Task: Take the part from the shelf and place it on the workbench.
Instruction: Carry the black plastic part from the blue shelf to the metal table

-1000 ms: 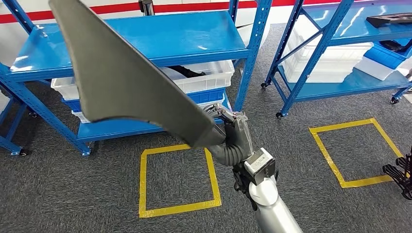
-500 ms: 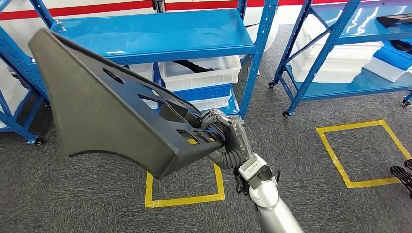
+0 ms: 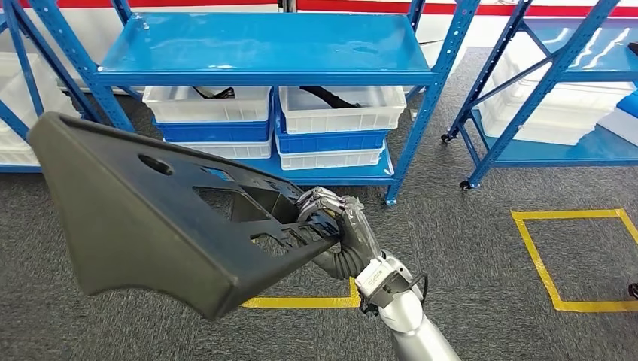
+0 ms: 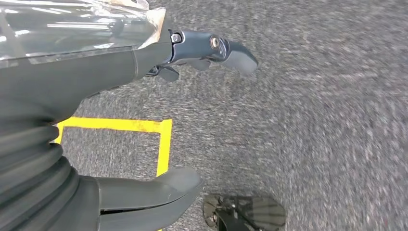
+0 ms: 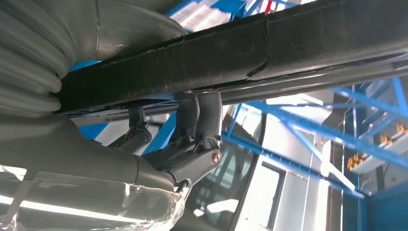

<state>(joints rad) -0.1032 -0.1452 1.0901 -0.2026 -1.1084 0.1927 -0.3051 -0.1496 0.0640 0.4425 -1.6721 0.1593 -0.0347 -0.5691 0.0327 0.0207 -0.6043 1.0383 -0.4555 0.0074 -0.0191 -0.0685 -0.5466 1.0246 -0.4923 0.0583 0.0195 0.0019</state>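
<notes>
The part [image 3: 158, 214] is a large dark grey moulded panel with cut-outs, wide at its left end and narrowing to the right. My right hand [image 3: 338, 226] grips its narrow end and holds it in the air over the carpet. In the right wrist view the fingers [image 5: 197, 120] wrap around the panel's edge [image 5: 269, 48]. My left hand [image 4: 96, 120] hangs above the floor, thumb and fingers apart, holding nothing.
A blue shelf rack [image 3: 271, 49] stands straight ahead, with white bins [image 3: 342, 105] and blue bins on its lower level. A second blue rack [image 3: 557, 83] stands to the right. Yellow tape squares [image 3: 579, 263] mark the grey carpet.
The whole view has swung, so the racks sit further right in the picture. The panel now shows its cut-outs, its wide end lower at the left.
</notes>
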